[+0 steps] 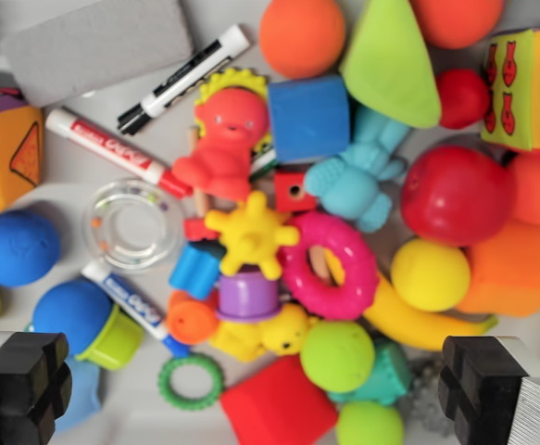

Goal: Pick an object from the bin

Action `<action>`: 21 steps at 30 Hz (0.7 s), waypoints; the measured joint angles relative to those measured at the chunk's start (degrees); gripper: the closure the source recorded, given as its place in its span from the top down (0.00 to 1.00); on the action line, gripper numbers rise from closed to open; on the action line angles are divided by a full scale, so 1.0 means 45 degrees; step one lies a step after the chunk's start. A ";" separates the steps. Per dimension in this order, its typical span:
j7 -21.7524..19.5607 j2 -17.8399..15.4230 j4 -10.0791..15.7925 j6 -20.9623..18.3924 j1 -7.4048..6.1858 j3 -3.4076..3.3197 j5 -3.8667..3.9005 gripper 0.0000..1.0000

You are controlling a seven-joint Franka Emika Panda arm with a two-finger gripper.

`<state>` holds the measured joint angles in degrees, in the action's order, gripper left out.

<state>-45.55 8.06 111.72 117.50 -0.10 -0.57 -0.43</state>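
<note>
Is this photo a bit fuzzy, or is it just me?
In the wrist view everything is slightly soft, and the pincer pads at the bottom corners are sharpest. Lighting is even with faint shadows. Glare shows on the red ball and the clear ring.

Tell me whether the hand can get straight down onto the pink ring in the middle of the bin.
Probably yes. The hand is open above the pile, and the pink ring lies on top, though the yellow spiky toy crowds its left edge.
</note>
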 joint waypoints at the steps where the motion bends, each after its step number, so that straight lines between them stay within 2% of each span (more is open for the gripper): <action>1: 0.0000 0.0000 0.0000 0.0000 0.0000 0.0000 0.0000 1.00; 21: -0.0194 0.0033 0.0001 0.0005 -0.0002 0.0012 -0.0001 1.00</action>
<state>-46.43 8.21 111.73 117.52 -0.11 -0.52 -0.44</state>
